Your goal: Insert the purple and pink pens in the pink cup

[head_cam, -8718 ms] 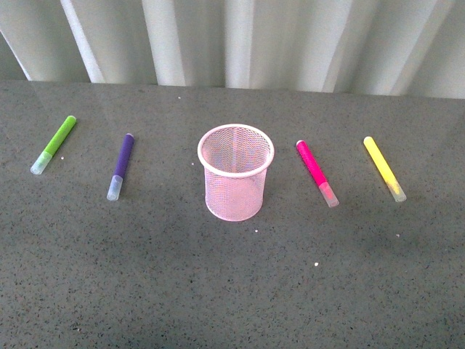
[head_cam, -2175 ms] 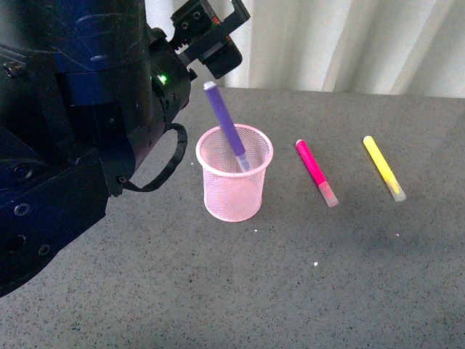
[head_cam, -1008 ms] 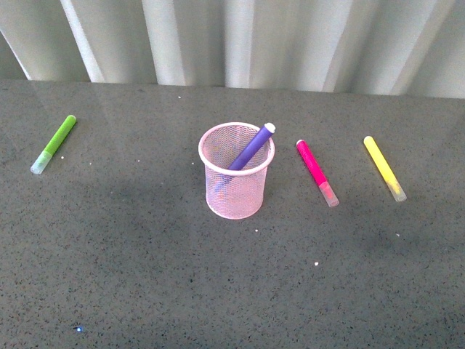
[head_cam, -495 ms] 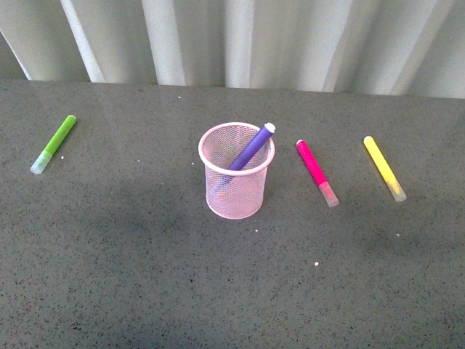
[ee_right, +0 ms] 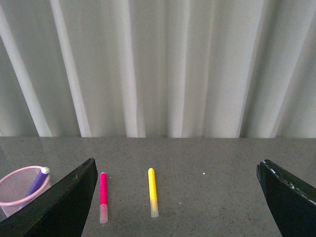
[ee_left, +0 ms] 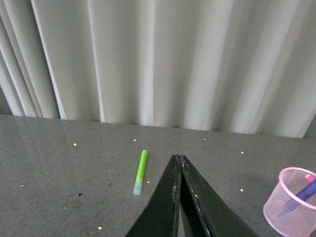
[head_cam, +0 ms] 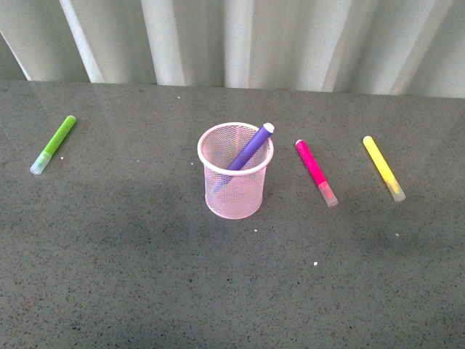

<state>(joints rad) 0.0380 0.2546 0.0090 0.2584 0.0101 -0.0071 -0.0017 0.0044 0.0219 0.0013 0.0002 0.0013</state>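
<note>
The left claw (ee_left: 178, 159) is hanging above the bench (head_cam: 145, 291) with its two dark fingers pressed flat together, clenched on nothing. The right claw (ee_right: 177, 163) is hanging with its fingers spread wide apart, released and empty. Neither claw is showing in the front view, and neither is touching any pen.

The near stretch of the grey speckled bench is carrying nothing but a few pale specks. Farther in, at about the middle of the bench, the pink cup (head_cam: 235, 174) is standing upright. The purple pen (head_cam: 247, 149) is sitting inside it, leaning to the right: its lower part is showing through the mesh toward the cup's left side, and its upper part is resting on the right far part of the rim, with a pale end poking out above it.

The pink pen (head_cam: 315, 171) is lying flat on the bench just right of the cup, apart from it, with its clear cap pointing near and slightly right. A yellow pen (head_cam: 383, 168) is lying farther right, roughly parallel to the pink one and well apart from it, its pale cap also at the near end. A green pen (head_cam: 53, 144) is lying well to the left of the cup, its pale cap pointing near and left.

Along the far edge of the bench, a pale pleated curtain (head_cam: 290, 43) is hanging across the whole width.
</note>
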